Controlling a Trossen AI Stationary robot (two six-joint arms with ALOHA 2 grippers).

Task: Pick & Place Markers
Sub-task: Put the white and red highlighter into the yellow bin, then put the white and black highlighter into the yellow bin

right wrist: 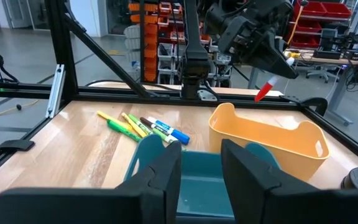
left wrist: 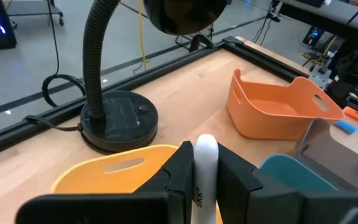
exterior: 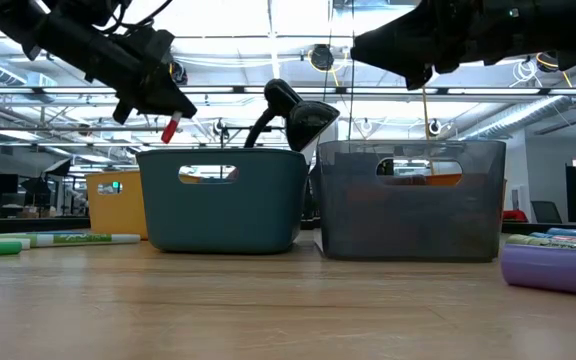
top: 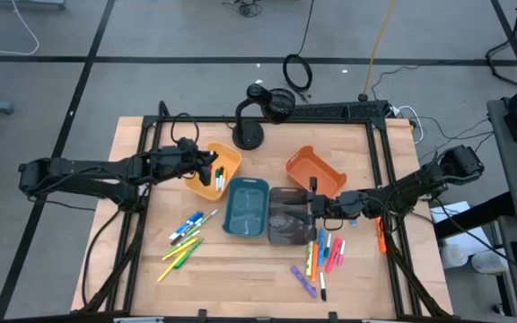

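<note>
My left gripper [top: 207, 170] is shut on a white marker with a red cap [exterior: 171, 129], held over the yellow bin [top: 226, 161]. My right gripper [right wrist: 201, 168] is open and empty above the grey bin [top: 285, 222], next to the teal bin [top: 247, 208]. Several markers [top: 185, 239] lie flat on the table left of the teal bin. Several more markers [top: 326, 256] lie flat in front of the grey bin. My left gripper pinches the marker's white barrel [left wrist: 201, 186] between its two fingers, which lie across it. The fingers slant down from the table's left. The white end [left wrist: 205, 148] sticks up above the fingers and the red cap [right wrist: 263, 91] hangs below them. The marker is clear of the bin.
An orange bin [top: 315, 169] stands behind the grey bin. A black gooseneck lamp [top: 257, 112] stands at the far edge, its base [left wrist: 118, 121] just behind the yellow bin. A black frame runs along the table's edges. An orange marker [top: 381, 235] lies at the right rail.
</note>
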